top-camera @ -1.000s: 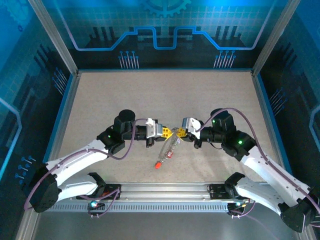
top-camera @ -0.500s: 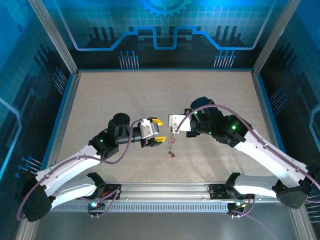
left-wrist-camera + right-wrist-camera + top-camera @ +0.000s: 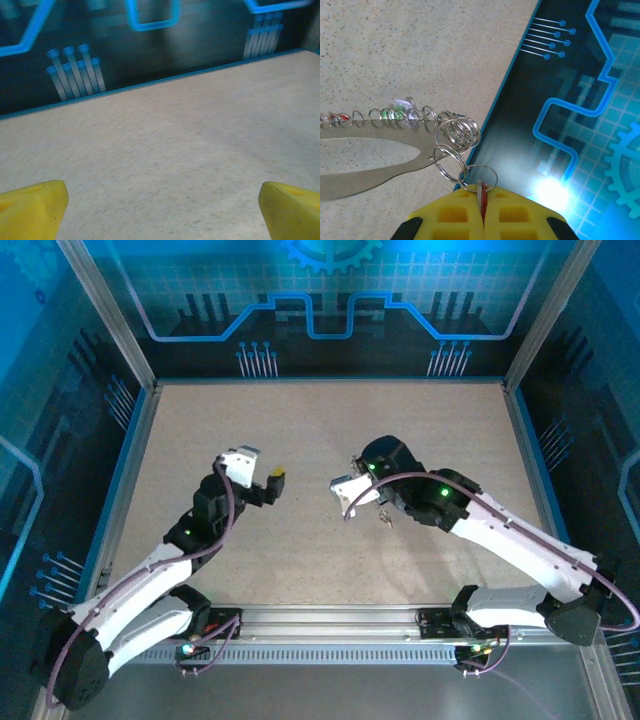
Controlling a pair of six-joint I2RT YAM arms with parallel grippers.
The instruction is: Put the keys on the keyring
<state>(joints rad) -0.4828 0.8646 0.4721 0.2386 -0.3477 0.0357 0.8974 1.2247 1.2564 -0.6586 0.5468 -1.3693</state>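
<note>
Right claw [image 3: 482,220] clenching on thin red key [image 3: 482,199]. Silver wire rings [image 3: 457,134], tiny colour-headed keys [image 3: 395,114] and grey flat-band keyring loop [image 3: 370,181] dangling from it over speckled beige table [image 3: 395,50]. Left claw [image 3: 160,210] hanging released, empty, well apart. Right pinch needing firmness. Left needing slow, square approach toward loop.

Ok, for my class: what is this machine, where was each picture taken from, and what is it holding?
Two robot arms are bolted to a table, each ending in a two-finger gripper. One picture looks down from above; the other two come from cameras on the wrists. The left gripper is open and empty over the table. The right gripper is shut on a thin red piece, probably a key, hooked to a chain of small rings that leads to a flat metal keyring, with tiny coloured keys beside it.
</note>
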